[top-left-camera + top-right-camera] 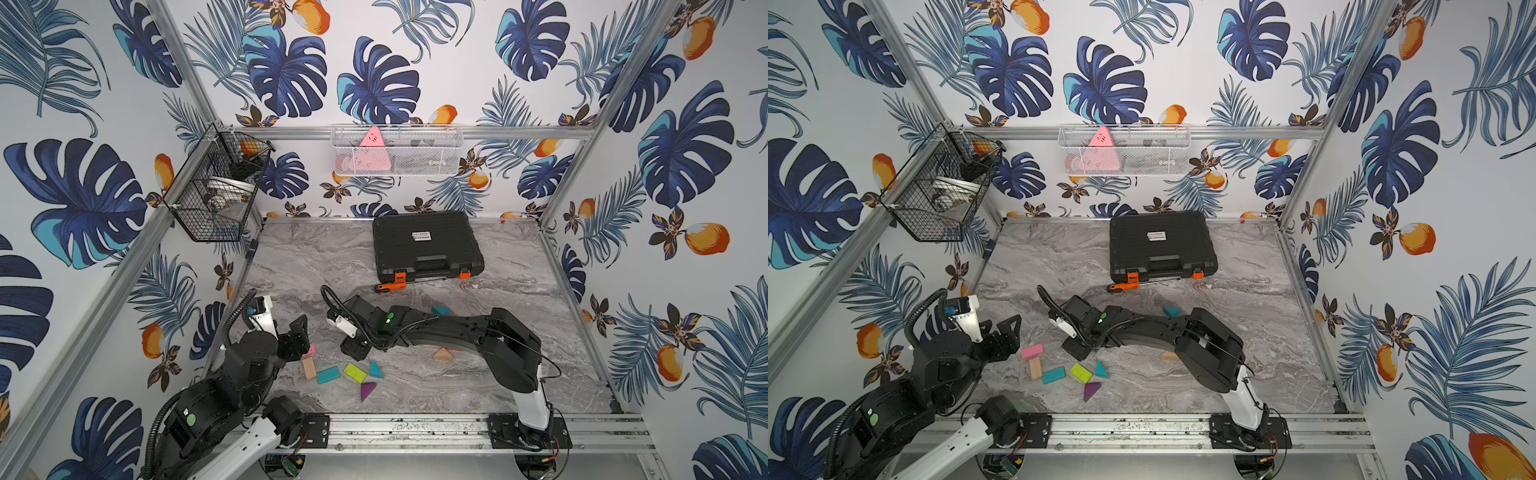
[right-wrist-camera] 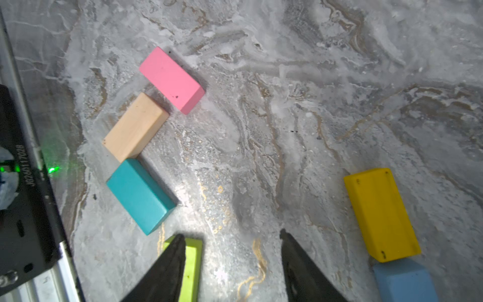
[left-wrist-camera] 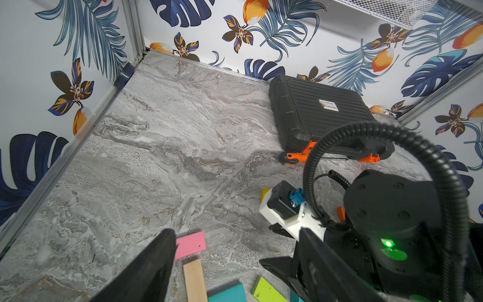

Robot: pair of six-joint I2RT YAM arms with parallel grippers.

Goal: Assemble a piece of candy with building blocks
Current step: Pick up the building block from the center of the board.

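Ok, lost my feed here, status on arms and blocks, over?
Left gripper and right gripper: fingers open, empty. Pink block, wood block, teal block in zigzag row. Screwdriver far back, clear.

Evenly bright from above, soft shadows; white glare on the worktop point(image 2: 183, 189) in right wrist view, blurred corners.

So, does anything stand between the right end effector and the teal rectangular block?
Nothing visible does. In the right wrist view only bare marble table lies between the open right end effector and the teal rectangular block. The lime-green block lies right by one finger, off that line.
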